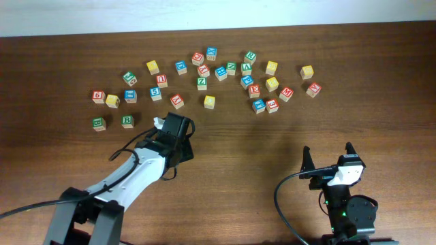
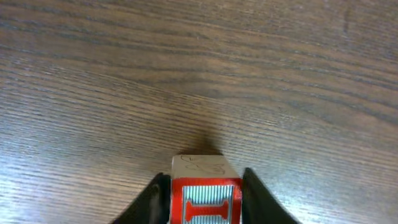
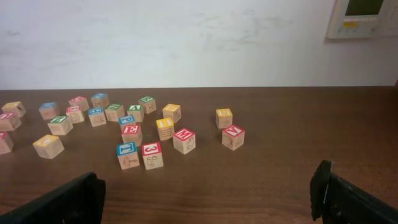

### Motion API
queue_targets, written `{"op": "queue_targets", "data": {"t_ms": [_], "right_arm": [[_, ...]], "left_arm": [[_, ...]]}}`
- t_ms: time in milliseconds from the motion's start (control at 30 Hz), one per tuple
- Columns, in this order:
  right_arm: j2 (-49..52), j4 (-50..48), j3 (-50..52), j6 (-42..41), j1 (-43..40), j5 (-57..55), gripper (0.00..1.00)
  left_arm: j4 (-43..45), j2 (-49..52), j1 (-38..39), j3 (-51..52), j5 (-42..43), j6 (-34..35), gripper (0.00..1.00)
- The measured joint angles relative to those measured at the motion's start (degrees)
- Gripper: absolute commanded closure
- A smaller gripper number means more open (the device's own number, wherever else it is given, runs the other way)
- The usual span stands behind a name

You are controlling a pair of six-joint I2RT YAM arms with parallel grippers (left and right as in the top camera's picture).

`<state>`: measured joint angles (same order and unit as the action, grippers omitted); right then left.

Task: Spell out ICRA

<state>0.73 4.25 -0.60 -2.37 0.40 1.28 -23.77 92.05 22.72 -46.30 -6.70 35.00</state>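
Overhead view of a dark wooden desk (image 1: 238, 184) with about thirty small lettered wooden blocks scattered across the upper half of the frame. The left arm reaches in from the lower left, and its end effector (image 1: 163, 125) sits just left of centre, below the scatter. It covers all of one block. The left wrist view shows this is the I block (image 2: 205, 199), with a red frame and a red letter I, at the bottom centre of that frame. It sits between the two dark fingers (image 2: 152, 202) with bare wood ahead of it. The fingers are narrow and close against both sides of the block, but it is not possible to tell whether they are pressing it or have just let go. The block appears to rest on the desk. This is probably the spot chosen for the first letter, with open wood to the right for C, R and A. The nearest other blocks are two green ones (image 1: 127, 121) to the left, and a red one (image 1: 176, 101) and a yellow one (image 1: 209, 101) just above. None of them lies in the open space to the right. Most letters in the scatter are too small to read with certainty. The right end effector (image 1: 327, 158) is at the lower right, its fingers spread wide and holding nothing, well away from every block.
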Motion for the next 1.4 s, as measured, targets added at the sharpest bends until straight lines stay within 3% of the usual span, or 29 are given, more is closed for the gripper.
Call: {"op": "queue_targets", "data": {"t_ms": [233,400,567,633,733,833,933,1200,1400], "right_arm": [[0.0,0.0,0.0,0.0,0.0,0.0,0.02],[0.0,0.0,0.0,0.0,0.0,0.0,0.02],[0.0,0.0,0.0,0.0,0.0,0.0,0.02],[0.0,0.0,0.0,0.0,0.0,0.0,0.02],[0.0,0.0,0.0,0.0,0.0,0.0,0.02],[0.0,0.0,0.0,0.0,0.0,0.0,0.02],[0.0,0.0,0.0,0.0,0.0,0.0,0.02],[0.0,0.0,0.0,0.0,0.0,0.0,0.02],[0.0,0.0,0.0,0.0,0.0,0.0,0.02]], "left_arm": [[-0.4,1.6,0.0,0.0,0.2,-1.5,0.22],[-5.4,1.7,0.0,-4.4,0.2,-11.4,0.18],[-6.1,1.7,0.0,-7.9,0.0,-25.5,0.26],[-6.0,1.7,0.0,-7.9,0.0,-29.4,0.36],[-5.8,1.7,0.0,-7.9,0.0,-34.5,0.43],[-5.8,1.7,0.0,-7.9,0.0,-36.9,0.47],[-6.2,1.7,0.0,-7.9,0.3,-38.4,0.35],[-8.8,1.8,0.0,-7.9,0.9,-44.1,0.56],[-8.9,3.9,0.0,-7.9,1.8,-50.7,0.56]]}}
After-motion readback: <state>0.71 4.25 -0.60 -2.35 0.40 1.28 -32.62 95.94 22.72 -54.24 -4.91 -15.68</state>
